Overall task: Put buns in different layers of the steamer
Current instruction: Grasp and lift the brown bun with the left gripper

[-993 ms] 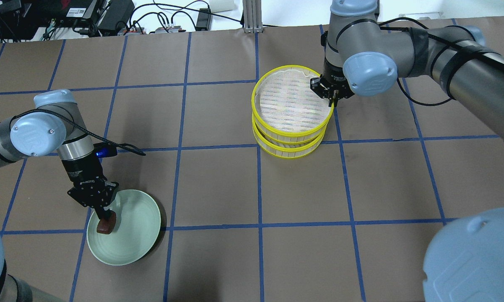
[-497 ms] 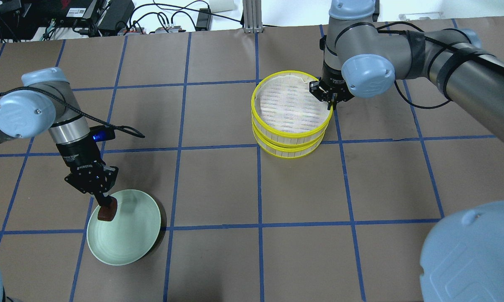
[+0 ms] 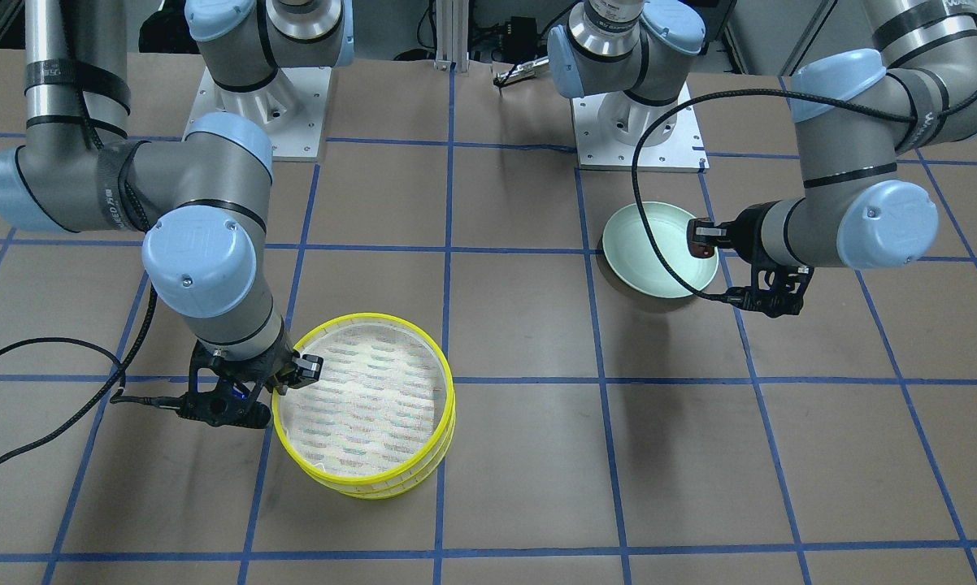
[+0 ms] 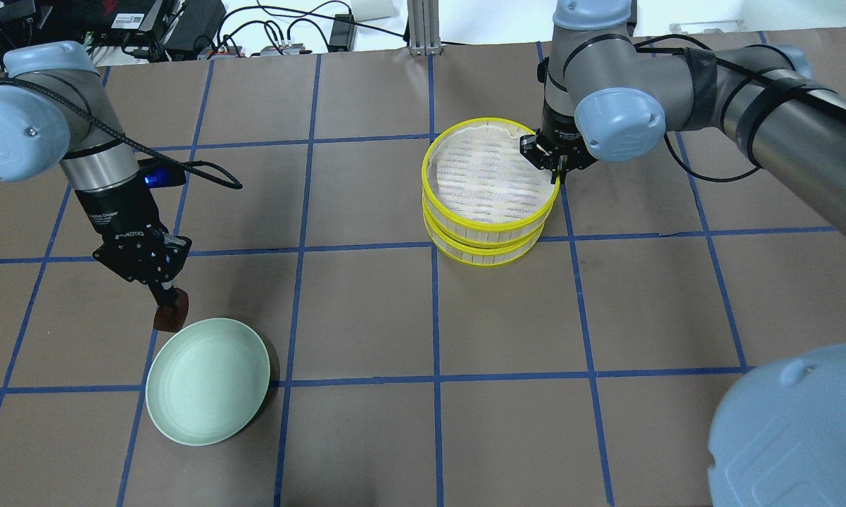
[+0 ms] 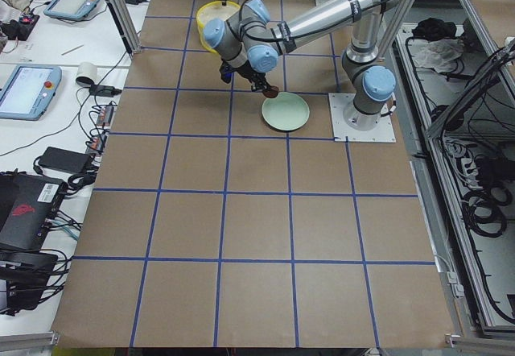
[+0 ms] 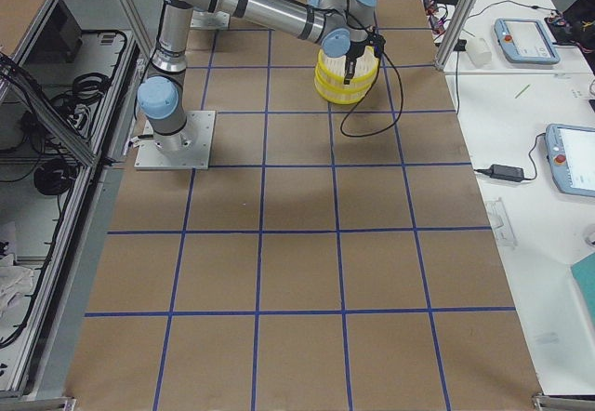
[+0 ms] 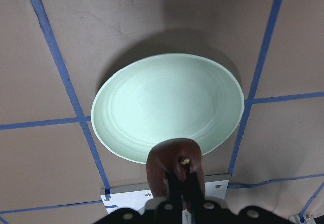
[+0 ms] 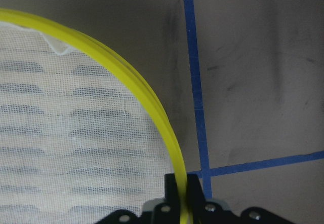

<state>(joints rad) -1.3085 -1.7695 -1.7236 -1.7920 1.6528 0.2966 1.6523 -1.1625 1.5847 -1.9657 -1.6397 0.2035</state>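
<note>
My left gripper [image 4: 165, 304] is shut on the dark reddish-brown bun [image 4: 170, 318] and holds it in the air just past the far-left edge of the pale green plate [image 4: 208, 415]. In the left wrist view the bun [image 7: 174, 162] hangs between the fingers above the empty plate [image 7: 167, 102]. My right gripper [image 4: 556, 167] is shut on the yellow rim of the upper layer [image 4: 491, 224], which sits on the lower layer [image 4: 493, 257] of the steamer. The right wrist view shows the rim [image 8: 152, 102] between the jaws. The upper layer's base is bare. The cream-white bun is out of view.
The brown table is marked with a blue tape grid [image 4: 436, 317]. Cables and electronics [image 4: 184, 28] lie beyond the far edge. The left arm's cable [image 4: 205, 172] hangs off its wrist. The arm bases [image 3: 635, 122] stand on the robot's side.
My left gripper has lifted the brown bun off the plate and carried it up and away past the plate's far-left edge. The upper layer in my right gripper has sunk slightly onto the lower one.
</note>
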